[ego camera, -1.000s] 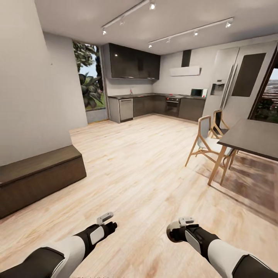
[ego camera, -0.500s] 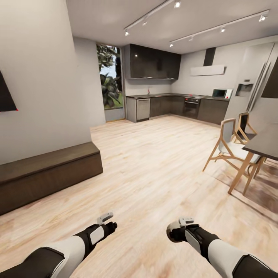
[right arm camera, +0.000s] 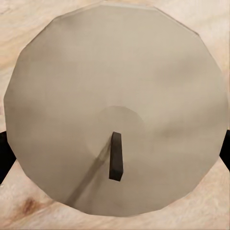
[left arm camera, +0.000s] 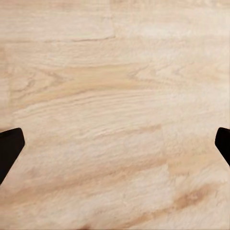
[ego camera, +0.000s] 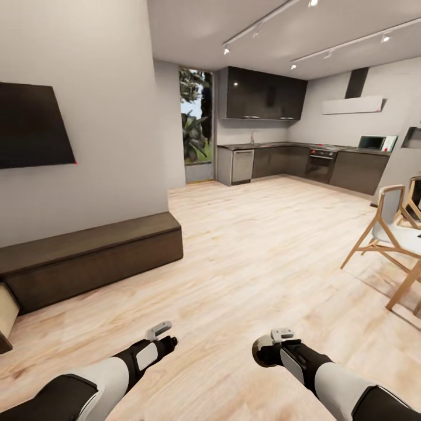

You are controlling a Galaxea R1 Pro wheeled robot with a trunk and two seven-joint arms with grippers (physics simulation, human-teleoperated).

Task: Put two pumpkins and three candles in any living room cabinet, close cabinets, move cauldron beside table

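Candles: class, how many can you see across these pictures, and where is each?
1. The candle sits between the right gripper's fingers, seen top-down with its dark wick. Others may be out of view.

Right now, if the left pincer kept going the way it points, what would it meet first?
Probably the plank floor: the left pincer is open, nothing between its tips, and bare boards lie ahead. Depth is unclear.

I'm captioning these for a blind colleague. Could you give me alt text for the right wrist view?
A grey-tan candle seen end-on from above, its short dark wick standing up, held between the dark fingertips of the right gripper. Light wood floor shows around its edges.
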